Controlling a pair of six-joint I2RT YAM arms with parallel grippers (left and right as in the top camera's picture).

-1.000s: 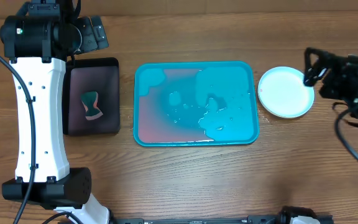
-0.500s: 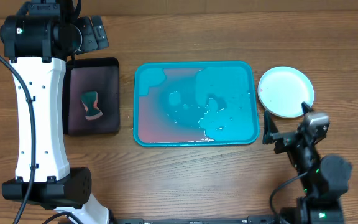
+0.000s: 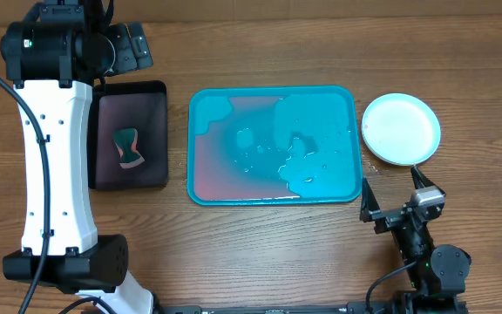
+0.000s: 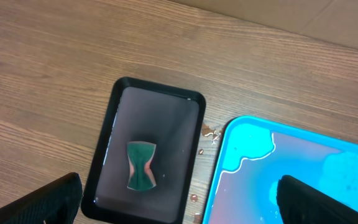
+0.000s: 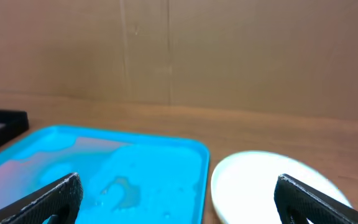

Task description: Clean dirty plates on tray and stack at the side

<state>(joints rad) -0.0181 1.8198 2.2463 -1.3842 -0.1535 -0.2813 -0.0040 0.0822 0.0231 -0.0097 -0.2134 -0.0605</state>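
A white plate (image 3: 400, 129) lies flat on the wooden table just right of the turquoise tray (image 3: 200, 187); the right wrist view shows the plate (image 5: 272, 186) and the tray (image 5: 194, 155) too. Pinkish water pools on the tray floor, and no plate lies on it. My right gripper (image 3: 390, 181) stands open near the table's front, pointing at the gap between tray and plate, with nothing between its fingers (image 5: 51, 200). High over the black tray, my left gripper (image 4: 179, 204) is open and empty.
A small black tray (image 3: 159, 131) sits left of the turquoise one and holds a green and pink sponge (image 3: 129, 146). My white left arm (image 3: 52, 174) stretches along the table's left side. A cardboard wall (image 5: 179, 50) stands behind the table.
My right arm has swung from the table's right edge beside the white plate down to the front, below the plate. The left arm, the plate and both trays have stayed put.
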